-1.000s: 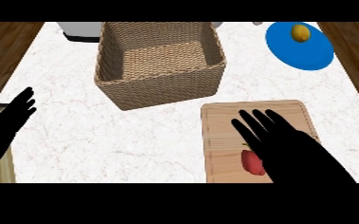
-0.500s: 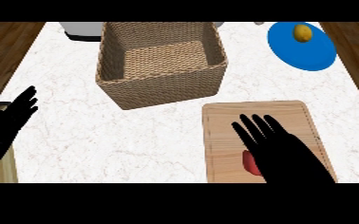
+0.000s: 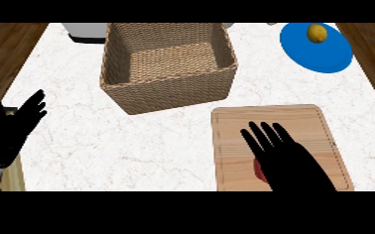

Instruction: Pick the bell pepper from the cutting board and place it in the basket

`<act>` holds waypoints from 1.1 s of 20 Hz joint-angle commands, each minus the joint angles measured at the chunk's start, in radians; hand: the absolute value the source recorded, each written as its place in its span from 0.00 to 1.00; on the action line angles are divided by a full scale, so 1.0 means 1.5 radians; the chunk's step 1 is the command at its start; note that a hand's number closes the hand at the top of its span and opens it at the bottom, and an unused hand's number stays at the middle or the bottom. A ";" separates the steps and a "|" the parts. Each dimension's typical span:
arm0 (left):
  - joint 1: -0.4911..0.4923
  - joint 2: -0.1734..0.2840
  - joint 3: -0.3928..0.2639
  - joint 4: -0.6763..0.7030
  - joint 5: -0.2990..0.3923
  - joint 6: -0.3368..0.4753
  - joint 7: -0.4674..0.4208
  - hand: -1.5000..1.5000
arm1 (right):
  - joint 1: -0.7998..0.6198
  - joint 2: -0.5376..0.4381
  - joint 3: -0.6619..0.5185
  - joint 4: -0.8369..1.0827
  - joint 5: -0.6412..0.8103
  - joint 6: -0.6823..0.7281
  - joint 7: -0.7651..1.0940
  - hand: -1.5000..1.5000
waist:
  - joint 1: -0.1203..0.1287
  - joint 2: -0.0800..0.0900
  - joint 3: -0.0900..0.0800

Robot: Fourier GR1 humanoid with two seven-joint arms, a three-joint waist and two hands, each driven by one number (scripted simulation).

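The robot was at the grabbing step. Its right hand (image 3: 293, 166) lay flat over the cutting board (image 3: 242, 124), fingers straight and spread, not curled around anything. The bell pepper (image 3: 258, 170) was under that hand, near the board's bottom edge. Only a small red bit peeked out at the hand's left side, so it was hard to say if the hand touched it.

Next, the fingers would need to curl around the pepper, then lift it up and carry it up and left to the basket (image 3: 170, 99). The basket sat just past the board's top left corner, with its open top showing and nothing seen inside. Its near wall looked tall, so the pepper would likely have to go up high first.

The left hand (image 3: 26, 121) rested open at the left edge, out of the way. A blue plate (image 3: 322, 54) sat far off to the right.
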 commanded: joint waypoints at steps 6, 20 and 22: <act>0.077 -0.148 -0.066 0.019 -0.021 0.018 -0.055 0.50 | 0.030 -0.001 0.017 0.075 0.063 -0.100 -0.075 0.00 | 0.008 0.012 -0.011; 0.071 -0.153 -0.068 0.013 -0.024 0.024 -0.024 0.50 | 0.048 0.000 0.036 0.211 0.117 -0.144 -0.100 0.00 | 0.014 0.012 -0.011; 0.078 -0.144 -0.062 0.022 -0.024 0.012 -0.036 0.50 | 0.062 -0.010 0.038 0.191 0.120 -0.154 -0.109 0.00 | 0.008 0.011 -0.011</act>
